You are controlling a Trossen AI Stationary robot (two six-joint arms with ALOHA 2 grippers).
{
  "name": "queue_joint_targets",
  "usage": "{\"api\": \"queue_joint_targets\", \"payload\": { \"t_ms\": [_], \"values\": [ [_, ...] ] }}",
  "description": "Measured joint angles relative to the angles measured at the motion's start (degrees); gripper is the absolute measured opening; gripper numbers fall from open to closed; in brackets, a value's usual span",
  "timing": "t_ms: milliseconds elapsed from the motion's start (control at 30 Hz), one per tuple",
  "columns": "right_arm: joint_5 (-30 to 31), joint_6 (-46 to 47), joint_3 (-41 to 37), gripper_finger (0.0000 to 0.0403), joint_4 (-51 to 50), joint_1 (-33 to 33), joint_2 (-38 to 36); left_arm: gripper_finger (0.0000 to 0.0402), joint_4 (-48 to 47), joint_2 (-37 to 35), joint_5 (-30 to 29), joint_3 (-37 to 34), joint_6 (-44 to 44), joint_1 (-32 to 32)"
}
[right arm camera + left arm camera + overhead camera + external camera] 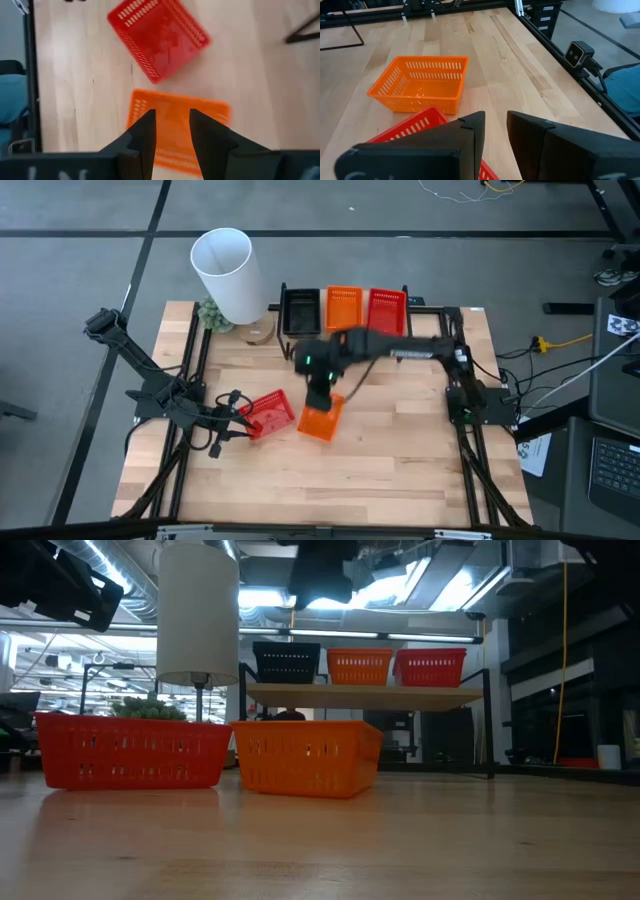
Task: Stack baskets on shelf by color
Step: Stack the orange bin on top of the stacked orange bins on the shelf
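On the light-wood table (400,430), both pincers gape empty beside an orange basket (321,420) and a red basket (268,414).

My wooden table (400,440) and the shelf (365,696) at its far edge.

On my table lie a red basket (268,414) and an orange basket (320,420); the shelf carries black (287,662), orange (360,666) and red (431,667) baskets, perhaps stacked.

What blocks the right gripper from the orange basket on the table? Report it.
Nothing visible. The right gripper hangs open directly above the orange basket, clear air between them. The red basket sits beside it, apart.
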Motion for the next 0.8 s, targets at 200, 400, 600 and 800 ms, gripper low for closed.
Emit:
{"api": "queue_joint_targets", "payload": {
  "t_ms": [200, 400, 600, 800],
  "values": [
    [8.58, 3.88, -13.4, 0.0117, 13.35, 8.89, 0.0, 0.0074, 0.0, 0.0, 0.0, 0.0, 0.0, -0.02],
    [14.85, 12.5, -24.93, 0.0117, 23.74, 14.56, 0.0, 0.0074, 0.0, 0.0, 0.0, 0.0, 0.0, -0.02],
    [17.34, 18.86, -28.85, 0.0117, 26.39, 17.11, 0.0, 0.0074, 0.02, 0.0, 0.0, 0.0, -0.02, -0.02],
    [24.33, 20.11, -28.85, 0.0117, 26.59, 18.71, 0.0, 0.0074, 0.02, 0.0, 0.0, 0.0, -0.04, -0.02]
  ]
}}
